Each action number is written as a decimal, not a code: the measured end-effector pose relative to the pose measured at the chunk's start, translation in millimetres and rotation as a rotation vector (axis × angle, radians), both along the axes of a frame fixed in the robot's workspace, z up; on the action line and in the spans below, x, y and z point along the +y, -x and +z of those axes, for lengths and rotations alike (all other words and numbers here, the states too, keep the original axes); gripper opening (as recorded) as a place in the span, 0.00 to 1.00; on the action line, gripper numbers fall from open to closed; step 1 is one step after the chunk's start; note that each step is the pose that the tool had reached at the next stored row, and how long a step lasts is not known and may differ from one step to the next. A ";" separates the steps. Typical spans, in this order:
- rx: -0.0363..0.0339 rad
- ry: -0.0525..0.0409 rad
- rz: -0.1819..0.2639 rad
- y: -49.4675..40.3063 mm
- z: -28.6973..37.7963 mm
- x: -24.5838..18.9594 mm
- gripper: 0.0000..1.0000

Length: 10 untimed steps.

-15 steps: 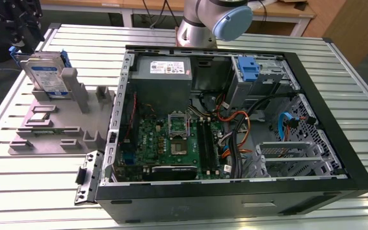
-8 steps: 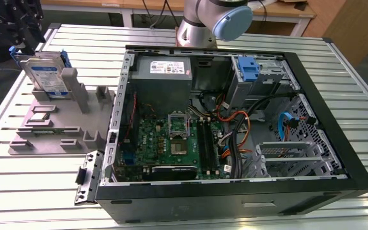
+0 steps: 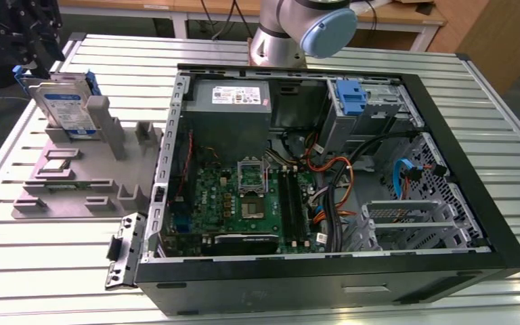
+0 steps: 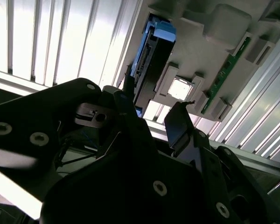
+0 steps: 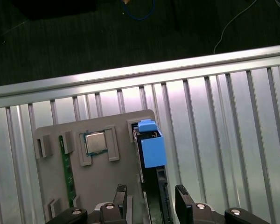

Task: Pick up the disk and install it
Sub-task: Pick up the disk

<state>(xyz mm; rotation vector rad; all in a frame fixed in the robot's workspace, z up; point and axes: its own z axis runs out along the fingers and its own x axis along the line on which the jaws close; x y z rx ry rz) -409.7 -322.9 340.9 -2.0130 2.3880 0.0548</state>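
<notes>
I see the gripper (image 3: 38,66) up at the exterior view's left, well away from the open computer case (image 3: 504,257), hanging right over the disk (image 3: 64,108). The disk stands on edge, upright, in a slot of the grey fixture tray (image 3: 70,183), label side facing the camera and its blue carrier frame showing at the top and sides. The tray sits on the slatted metal table (image 3: 43,271), just beside the case on the exterior view's left. In the first wrist view I look straight down the disk's top edge (image 5: 153,149). The two fingertips (image 5: 120,200) sit one on each side of that edge with a gap to the disk on both sides, so I call the gripper (image 5: 151,199) part open, straddling the disk and not clamping it. The second wrist view agrees: the gripper (image 4: 151,112) has dark fingers apart, with the disk (image 4: 147,70) lined up between and beyond them. I can't tell from the exterior view whether the tips touch the carrier's top. Also on the tray are a square processor chip (image 5: 95,142) in its pocket next to the disk and a green memory stick (image 5: 65,172) lying on edge farther over. Inside the case, the grey power-supply box (image 3: 233,95) sits at the far wall and a blue latch piece (image 3: 352,98) by the drive cage.
</notes>
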 end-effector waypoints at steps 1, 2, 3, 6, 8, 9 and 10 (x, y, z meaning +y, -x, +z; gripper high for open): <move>-0.0001 -0.0001 0.000 0.0 -0.6 0.0 0.53; -0.0001 -0.0001 0.000 0.1 -1.4 0.1 0.53; 0.0000 -0.0001 0.000 0.1 -2.0 0.1 0.53; 0.0003 0.0000 0.000 0.0 -3.6 0.2 0.53; 0.0004 0.0001 0.000 0.1 -3.6 0.1 0.53; 0.0002 0.0000 0.000 0.1 -3.7 0.1 0.53; 0.0001 -0.0001 0.000 0.1 -3.8 0.1 0.53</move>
